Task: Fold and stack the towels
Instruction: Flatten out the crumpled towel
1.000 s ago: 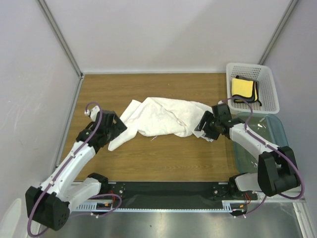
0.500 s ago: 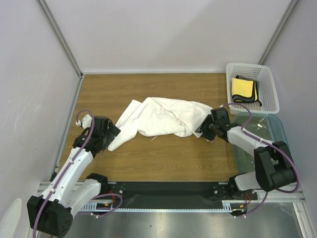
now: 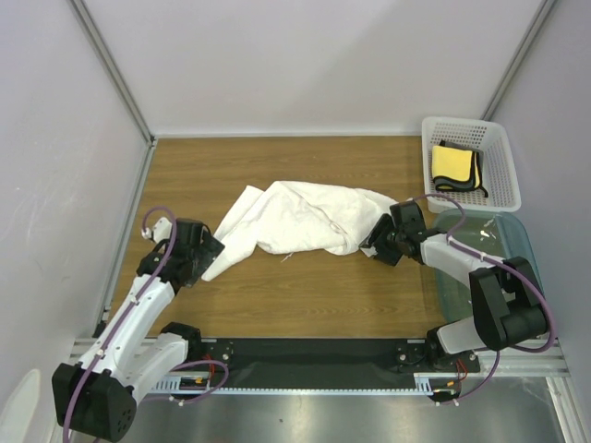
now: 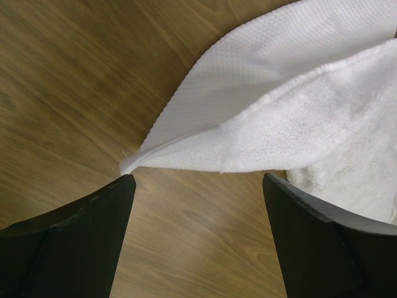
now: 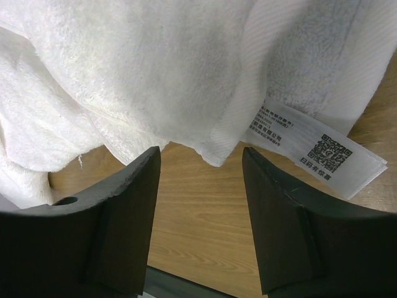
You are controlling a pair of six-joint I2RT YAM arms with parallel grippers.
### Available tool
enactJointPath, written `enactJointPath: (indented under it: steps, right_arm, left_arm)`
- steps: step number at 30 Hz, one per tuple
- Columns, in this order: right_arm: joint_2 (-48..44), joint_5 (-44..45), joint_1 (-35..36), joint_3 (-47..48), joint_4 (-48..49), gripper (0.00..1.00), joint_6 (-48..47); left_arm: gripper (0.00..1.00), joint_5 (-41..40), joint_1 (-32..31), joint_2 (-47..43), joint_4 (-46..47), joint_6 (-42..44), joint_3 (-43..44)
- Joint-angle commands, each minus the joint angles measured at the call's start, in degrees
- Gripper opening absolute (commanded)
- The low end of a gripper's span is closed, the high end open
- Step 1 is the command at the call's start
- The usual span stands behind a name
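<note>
Left fingers (image 4: 68, 242) and right fingers (image 5: 111, 230) gape empty at ends of the white towel (image 3: 305, 217); a shallow pinch could snag one layer.

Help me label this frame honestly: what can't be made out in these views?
1. Top external view: a dark strip borders the yellow towel in the basket. It is too small to tell whether it is edging or another cloth underneath.
2. Right wrist view: the print on the label of the white towel is too small to read.
3. Left wrist view: that towel runs off the top and right edges.
</note>
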Motion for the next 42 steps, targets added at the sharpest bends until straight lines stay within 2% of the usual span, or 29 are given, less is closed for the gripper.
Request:
enactJointPath:
  steps: [1,3,6,8,9,11,18,25,33,36,42]
  right_arm:
    - [0.5,1.0,0.4,0.0,0.6,0.59,0.3]
    - [1.6,0.7,0.3,0.4,1.2,0.56,0.3]
    - [2.9,0.5,0.4,0.9,2.1,0.27,0.5]
    - [2.4,1.1,0.4,1.3,1.9,0.17,0.6]
    - [2.0,1.4,0.4,1.5,1.6,0.08,0.5]
    - [0.9,2.5,0.4,1.6,1.0,0.00,0.4]
    - [-6.4,4.1,-0.6,3.8,-1.5,0.00,-0.6]
    - [-9.1,3.3,-3.4,5.3,-2.6,0.00,-2.5]
    - [-8.5,2.6,-4.2,7.1,-3.0,0.00,-4.0]
    - [-7.8,2.1,-4.4,7.8,-3.4,0.00,-4.5]
    - [-6.5,0.7,-5.1,9.0,-3.6,0.00,-5.7]
  left_arm:
    - [0.90,0.6,0.5,0.2,1.8,-1.2,-1.2]
    - [0.90,0.4,0.6,0.6,1.8,-1.2,-1.3]
    - [0.90,-0.6,0.6,0.6,1.2,-1.2,-1.4]
    - [0.90,-0.9,0.6,0.4,1.3,-1.9,-2.0]
    - [0.90,-0.8,0.7,0.1,1.6,-2.2,-2.9]
    - [0.90,-0.3,0.9,-0.2,2.1,-3.4,-4.1]
    - [0.87,2.0,1.3,-1.4,5.9,-7.7,-9.4]
    - [0.83,-0.1,1.6,-2.6,8.4,-11.3,-11.5]
    - [0.83,-3.2,1.6,-10.0,9.1,-11.1,-12.8]
    - [0.84,-4.2,1.7,-13.5,9.5,-13.9,-14.4]
    - [0.86,-7.4,1.7,-15.3,4.3,-22.0,-15.1]
